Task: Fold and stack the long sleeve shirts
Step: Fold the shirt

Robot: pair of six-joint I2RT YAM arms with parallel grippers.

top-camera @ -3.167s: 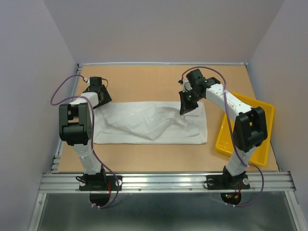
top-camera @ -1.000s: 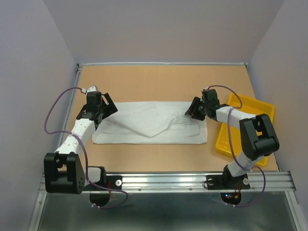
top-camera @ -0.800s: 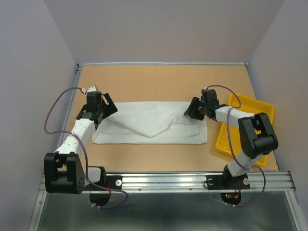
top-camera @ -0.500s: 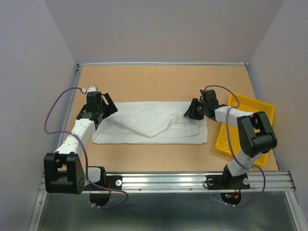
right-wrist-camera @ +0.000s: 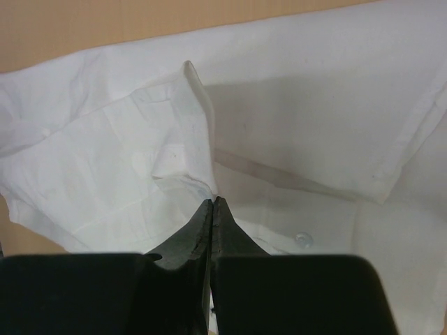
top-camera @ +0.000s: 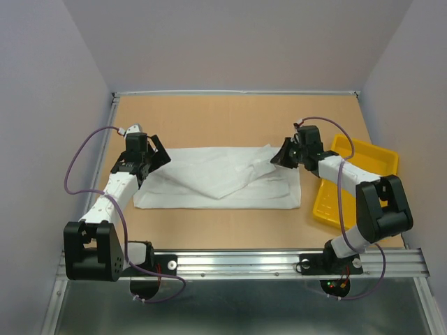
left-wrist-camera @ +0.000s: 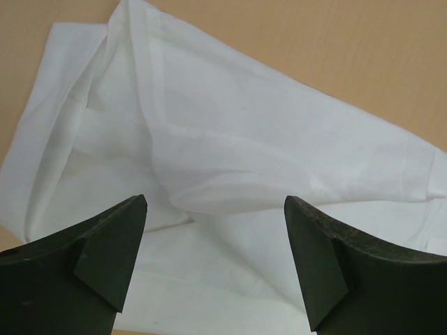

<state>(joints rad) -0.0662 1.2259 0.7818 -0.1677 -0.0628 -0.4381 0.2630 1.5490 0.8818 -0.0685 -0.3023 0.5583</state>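
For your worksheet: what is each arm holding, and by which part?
Right gripper: jaws shut on a raised fold of the white shirt, at its right end. Left gripper: open, holding nothing.

A yellow tray [top-camera: 323, 202] sits at the right edge of the tan table [top-camera: 230, 118], turned askew (empty where its floor shows). A metal rail [top-camera: 237, 262] lines the near edge, and pale walls [top-camera: 230, 42] stand around.

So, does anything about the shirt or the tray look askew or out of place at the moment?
The yellow tray sits skewed at the right of the table. The white shirt lies rumpled, with a loose diagonal fold across its middle.
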